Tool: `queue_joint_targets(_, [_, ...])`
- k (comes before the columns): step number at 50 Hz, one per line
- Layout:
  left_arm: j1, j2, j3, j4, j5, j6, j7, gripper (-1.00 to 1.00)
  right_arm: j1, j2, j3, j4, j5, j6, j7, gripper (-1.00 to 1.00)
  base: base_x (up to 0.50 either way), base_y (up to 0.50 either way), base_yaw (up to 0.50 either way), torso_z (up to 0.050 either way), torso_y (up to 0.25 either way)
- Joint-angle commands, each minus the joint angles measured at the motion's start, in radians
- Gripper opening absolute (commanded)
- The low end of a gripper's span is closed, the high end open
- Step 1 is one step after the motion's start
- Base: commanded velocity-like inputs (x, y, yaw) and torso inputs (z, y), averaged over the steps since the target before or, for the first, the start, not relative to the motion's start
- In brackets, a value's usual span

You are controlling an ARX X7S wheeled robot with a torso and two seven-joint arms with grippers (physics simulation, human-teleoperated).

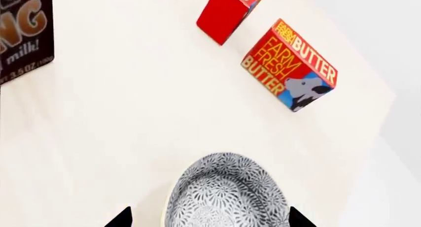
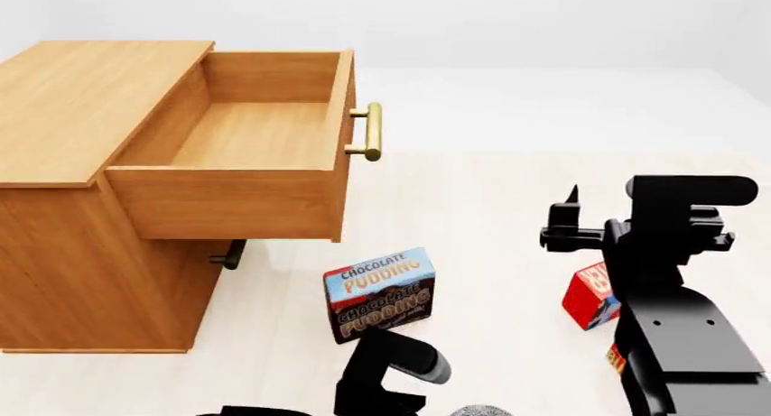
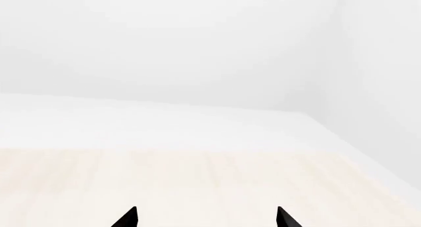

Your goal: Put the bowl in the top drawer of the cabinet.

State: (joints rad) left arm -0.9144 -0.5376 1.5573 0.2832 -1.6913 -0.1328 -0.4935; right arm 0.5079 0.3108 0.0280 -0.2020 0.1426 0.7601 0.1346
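The bowl (image 1: 227, 192), white with a grey floral speckle, sits on the pale floor right under my left gripper (image 1: 210, 219). That gripper is open, one black fingertip on each side of the bowl. In the head view only a sliver of the bowl (image 2: 482, 411) shows beside my left arm (image 2: 392, 371). The cabinet (image 2: 72, 100) stands at the left with its top drawer (image 2: 241, 136) pulled out and empty, brass handle (image 2: 371, 132) facing right. My right gripper (image 2: 564, 219) hangs open in the air at the right, holding nothing; the right wrist view shows its tips (image 3: 207, 219) over bare floor.
A chocolate pudding box (image 2: 379, 294) stands between the cabinet and my left arm. A butter box (image 1: 289, 64) and a red box (image 1: 227, 13) lie beyond the bowl. The lower drawer's handle (image 2: 229, 254) shows under the open drawer.
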Motion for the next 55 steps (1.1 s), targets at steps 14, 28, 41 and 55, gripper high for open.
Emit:
queue_joint_targets(14, [0.05, 0.095, 0.032, -0.252, -0.031, -0.029, 0.121, 1.0, -0.016, -0.008, -0.009, 0.015, 0.01, -0.034, 0.001, 1.0, 0.0, 0.0, 0.0, 0.0, 0.0])
queue_joint_targets(28, [0.067, 0.142, 0.051, -0.324, -0.024, -0.045, 0.159, 1.0, -0.036, -0.011, -0.008, -0.017, 0.029, -0.037, -0.006, 1.0, 0.0, 0.0, 0.0, 0.0, 0.0])
queue_joint_targets(41, [0.083, 0.166, 0.067, -0.35, -0.004, -0.048, 0.164, 1.0, -0.044, -0.011, -0.007, -0.017, 0.035, -0.047, -0.004, 1.0, 0.0, 0.0, 0.0, 0.0, 0.0])
queue_joint_targets(55, [0.103, 0.188, 0.084, -0.387, 0.045, -0.03, 0.142, -1.0, -0.046, -0.011, -0.014, -0.016, 0.039, -0.053, -0.002, 1.0, 0.0, 0.0, -0.01, 0.0, 0.0])
